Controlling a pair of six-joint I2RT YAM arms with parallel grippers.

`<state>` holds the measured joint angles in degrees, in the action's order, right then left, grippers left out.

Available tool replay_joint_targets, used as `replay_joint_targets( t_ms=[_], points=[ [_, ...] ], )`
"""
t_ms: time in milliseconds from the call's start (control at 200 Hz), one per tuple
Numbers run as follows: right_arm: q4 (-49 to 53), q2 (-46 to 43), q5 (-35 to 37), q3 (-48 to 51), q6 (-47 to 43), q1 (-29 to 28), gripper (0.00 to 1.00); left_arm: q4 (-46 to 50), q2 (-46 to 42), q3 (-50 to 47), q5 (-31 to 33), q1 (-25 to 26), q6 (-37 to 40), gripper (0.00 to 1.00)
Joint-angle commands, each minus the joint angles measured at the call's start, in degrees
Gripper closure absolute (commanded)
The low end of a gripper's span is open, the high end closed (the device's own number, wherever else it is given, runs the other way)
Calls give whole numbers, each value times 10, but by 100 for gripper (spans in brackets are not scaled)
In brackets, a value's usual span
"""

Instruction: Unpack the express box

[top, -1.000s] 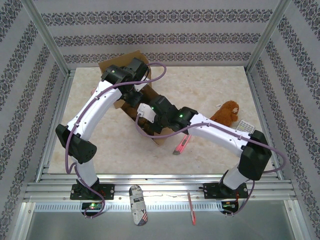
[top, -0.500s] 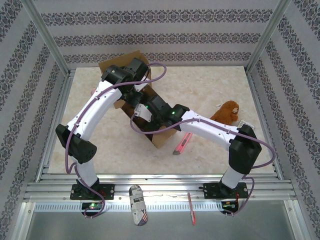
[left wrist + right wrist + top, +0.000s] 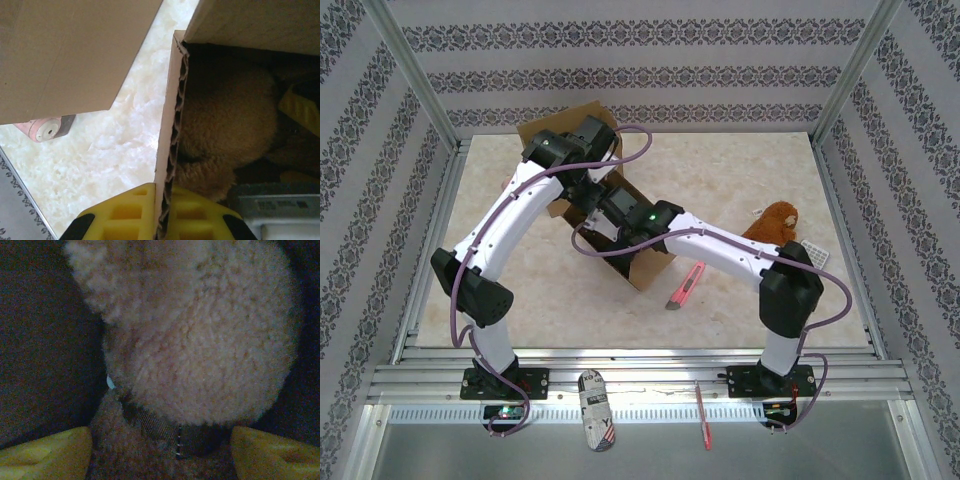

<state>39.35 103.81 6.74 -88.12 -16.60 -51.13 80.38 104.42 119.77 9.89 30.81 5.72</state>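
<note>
Left hand (image 3: 162,217) clenched on the express box (image 3: 648,268) wall, box mid-bench (image 3: 740,170). Right hand (image 3: 160,450) is inside it, released, fingers flanking a tan plush toy (image 3: 200,340). Looks part-done: brown plush (image 3: 775,225) lies out on the bench, the tan one not yet lifted.

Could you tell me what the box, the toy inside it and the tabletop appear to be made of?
The box looks like plain brown corrugated cardboard, matte: its cut edge shows the fluting. The toy inside seems to be tan plush with a curly, fleecy pile. The tabletop looks like pale marble-patterned stone or laminate, slightly glossy; which one I cannot tell.
</note>
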Motion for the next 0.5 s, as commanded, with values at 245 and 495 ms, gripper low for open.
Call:
replay_joint_targets(
  t_ms=[245, 495],
  points=[
    [29, 77, 5, -30, 44, -3, 25, -5, -13, 1, 6, -5, -1, 100],
    [24, 111, -2, -35, 49, -3, 30, -5, -13, -1, 6, -5, -1, 100]
  ],
)
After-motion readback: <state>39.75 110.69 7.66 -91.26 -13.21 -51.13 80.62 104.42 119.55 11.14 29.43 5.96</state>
